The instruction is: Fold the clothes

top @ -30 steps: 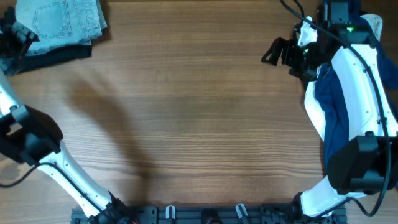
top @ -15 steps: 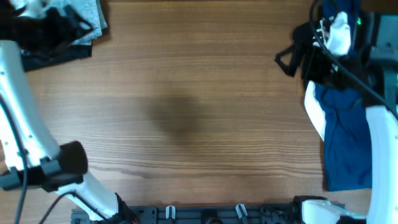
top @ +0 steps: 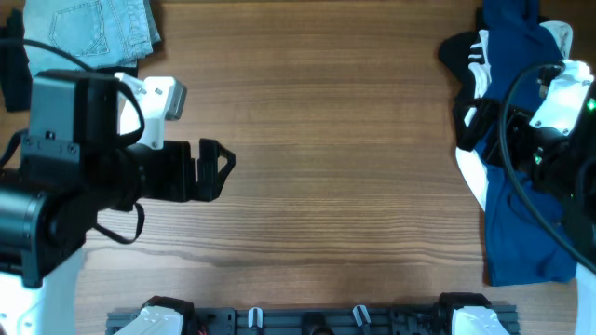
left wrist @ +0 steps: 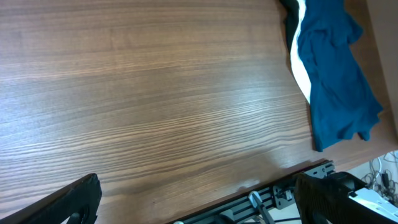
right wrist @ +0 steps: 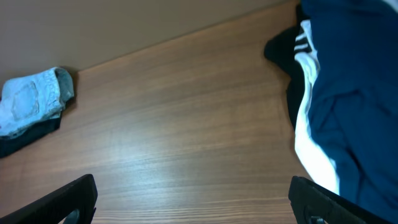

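Note:
Folded light-blue jeans (top: pixel 88 28) lie at the table's far left corner on a black garment (top: pixel 126 73); both also show in the right wrist view (right wrist: pixel 31 102). A crumpled navy garment (top: pixel 517 195) with white (top: pixel 472 177) and black parts (top: pixel 458 51) lies along the right edge, and it also shows in the left wrist view (left wrist: pixel 333 68) and the right wrist view (right wrist: pixel 357 93). My left gripper (top: pixel 216 170) is open and empty, high over the left-middle of the table (left wrist: pixel 199 205). My right gripper (right wrist: pixel 193 202) is open and empty, held above the navy garment.
The wooden table (top: pixel 335 140) fills the view. A black metal rail (top: pixel 307 318) runs along its front edge. My right arm (top: pixel 559 112) hangs over the navy garment and hides part of it.
My left arm has swung from the jeans stack at the far left down to the left-middle. My right arm has moved from the far right corner down along the right edge.

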Motion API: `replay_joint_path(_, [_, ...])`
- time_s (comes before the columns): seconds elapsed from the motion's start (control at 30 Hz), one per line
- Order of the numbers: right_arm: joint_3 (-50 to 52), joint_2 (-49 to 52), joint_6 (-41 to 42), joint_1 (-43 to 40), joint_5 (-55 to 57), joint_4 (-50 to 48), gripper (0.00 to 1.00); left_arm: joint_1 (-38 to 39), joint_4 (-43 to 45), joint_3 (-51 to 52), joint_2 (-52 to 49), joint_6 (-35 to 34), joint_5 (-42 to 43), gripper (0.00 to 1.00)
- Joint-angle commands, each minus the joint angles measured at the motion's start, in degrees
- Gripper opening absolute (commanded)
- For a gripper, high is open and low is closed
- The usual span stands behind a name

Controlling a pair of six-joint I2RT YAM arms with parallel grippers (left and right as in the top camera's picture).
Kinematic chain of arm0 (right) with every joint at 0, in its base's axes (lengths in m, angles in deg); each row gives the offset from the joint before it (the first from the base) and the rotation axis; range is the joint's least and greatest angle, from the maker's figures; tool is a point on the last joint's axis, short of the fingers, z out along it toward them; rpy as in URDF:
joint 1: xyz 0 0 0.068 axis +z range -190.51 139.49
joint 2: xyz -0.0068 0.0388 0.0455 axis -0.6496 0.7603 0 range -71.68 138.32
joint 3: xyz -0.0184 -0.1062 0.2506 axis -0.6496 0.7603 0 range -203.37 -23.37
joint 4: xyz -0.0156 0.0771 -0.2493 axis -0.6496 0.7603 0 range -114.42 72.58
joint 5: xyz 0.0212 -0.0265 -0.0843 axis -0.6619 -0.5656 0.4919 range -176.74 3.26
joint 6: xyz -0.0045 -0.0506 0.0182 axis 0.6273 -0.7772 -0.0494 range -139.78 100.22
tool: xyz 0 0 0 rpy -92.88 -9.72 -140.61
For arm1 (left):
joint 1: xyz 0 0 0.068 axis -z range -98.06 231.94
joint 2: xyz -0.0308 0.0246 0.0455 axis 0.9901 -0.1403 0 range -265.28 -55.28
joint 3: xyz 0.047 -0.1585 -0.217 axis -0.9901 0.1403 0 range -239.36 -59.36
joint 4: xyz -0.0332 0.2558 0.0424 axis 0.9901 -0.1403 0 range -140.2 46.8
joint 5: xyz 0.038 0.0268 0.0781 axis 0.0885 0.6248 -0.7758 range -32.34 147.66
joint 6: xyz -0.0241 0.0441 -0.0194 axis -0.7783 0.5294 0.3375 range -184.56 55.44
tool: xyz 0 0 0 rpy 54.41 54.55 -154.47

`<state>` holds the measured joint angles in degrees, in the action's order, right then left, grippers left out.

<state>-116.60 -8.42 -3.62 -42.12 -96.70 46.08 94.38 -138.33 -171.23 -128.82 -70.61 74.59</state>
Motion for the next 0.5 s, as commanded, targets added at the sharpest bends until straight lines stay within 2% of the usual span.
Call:
replay_joint_path(0.0, [0.9,2.4,2.4,0.1,1.4,0.1,1.0,0.3,0.3,0.8,0.9,1.1,-1.2,1.0])
replay_joint_path(0.47, [0.9,13.8,0.7,0.1,-1.6,6.4,1.0,0.3,0.3,0.8,0.8,1.1,-1.2,1.0])
